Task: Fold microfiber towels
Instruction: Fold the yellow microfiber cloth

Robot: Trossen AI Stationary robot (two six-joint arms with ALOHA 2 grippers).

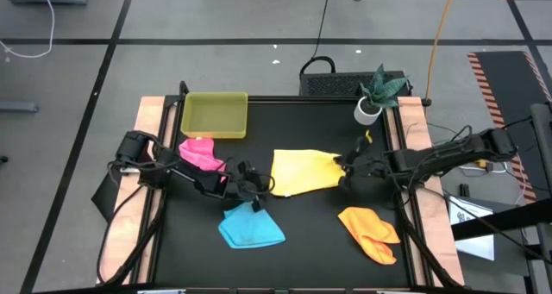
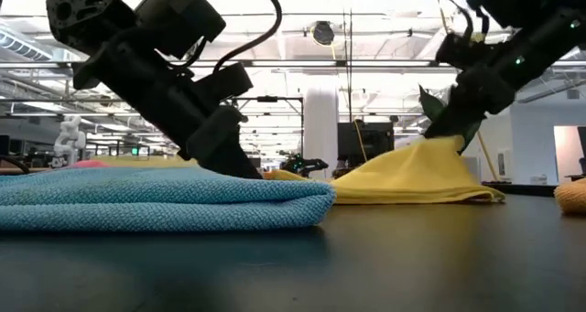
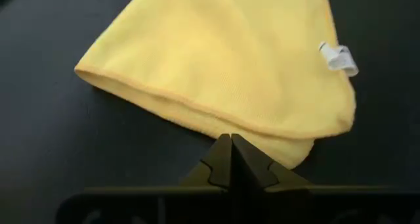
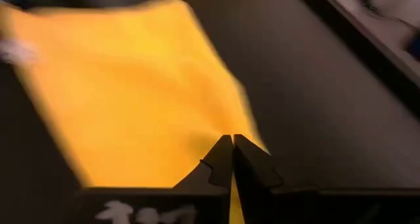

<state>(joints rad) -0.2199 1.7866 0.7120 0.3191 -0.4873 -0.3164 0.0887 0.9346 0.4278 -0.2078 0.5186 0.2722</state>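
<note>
Two closed pincers, left (image 1: 261, 185) and right (image 1: 343, 167), gripping yellow towel (image 1: 302, 172) edges.

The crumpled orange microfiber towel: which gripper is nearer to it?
Right. The right gripper pinches the yellow towel just up-table from the orange microfiber towel; the left gripper is at that towel's opposite edge, farther away.

Your overhead shot is evenly lit and sharp, with only soft shadows on the black bench (image 1: 302, 225). Down low, bright ceiling strip lights backlight both arms into near silhouettes, and the blue towel (image 2: 165, 200) up close reads crisp. The right wrist picture is smeared: the yellow towel (image 4: 131, 92) has blurred edges. The left wrist picture stays sharp.
</note>
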